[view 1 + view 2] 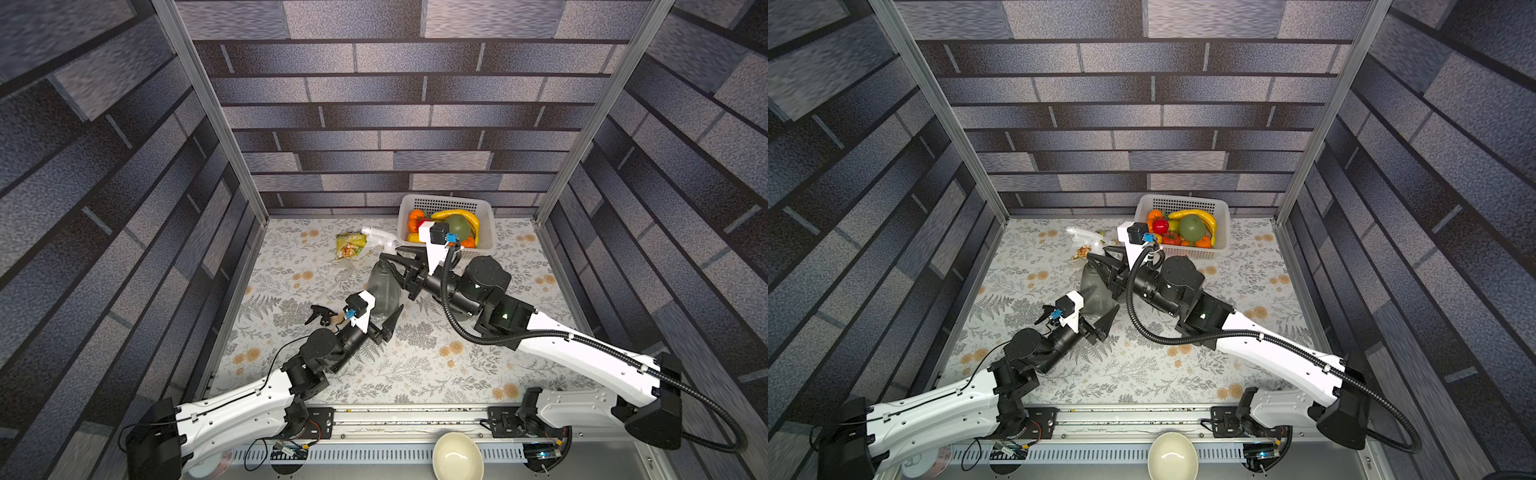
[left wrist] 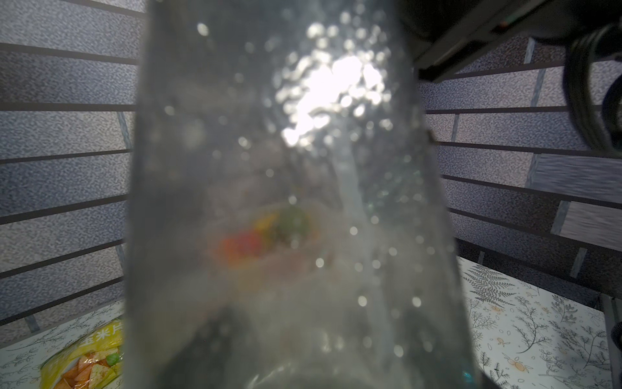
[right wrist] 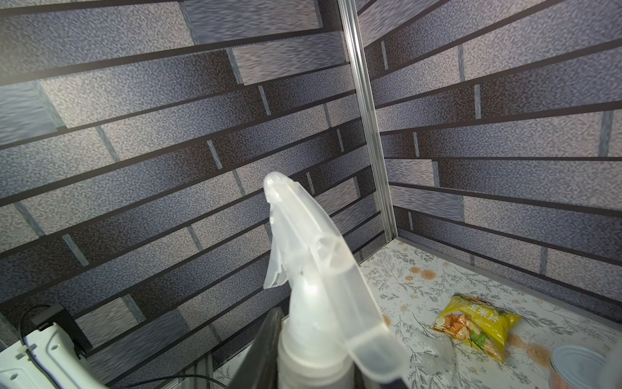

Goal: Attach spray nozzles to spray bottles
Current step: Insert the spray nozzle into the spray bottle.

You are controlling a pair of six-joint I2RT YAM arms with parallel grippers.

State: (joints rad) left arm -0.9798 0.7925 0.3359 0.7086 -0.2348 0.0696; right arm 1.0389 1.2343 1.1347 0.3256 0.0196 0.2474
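You look to be mid-way through fitting the first head. The clear spray nozzle (image 3: 319,269) sits on top of the grey spray bottle (image 1: 380,286), which is held upright in the air above the middle of the table (image 1: 415,374), a little toward its back edge. A pale streak inside the bottle in the left wrist view is probably the dip tube, already down the neck.

Your right gripper (image 1: 386,254) is closed on the nozzle's screw collar. Your left gripper (image 1: 384,309) stands wide around the bottle's base. You cannot tell from these views whether its fingers actually press the wall.

I judge that the next move is to turn the collar down on the thread. That needs the base held firmly and the head kept in line with the neck, or it will cross-thread.

**Count in view:**
- One bottle.
- Two sure nozzles: the clear one, and a black spray nozzle (image 1: 319,313) lying toward the table's left edge.
- A faint clear shape (image 3: 434,350) beside the chip bag (image 1: 351,245), which may be a third nozzle.
- One fruit basket (image 1: 446,203).
- One tin can (image 3: 572,363).
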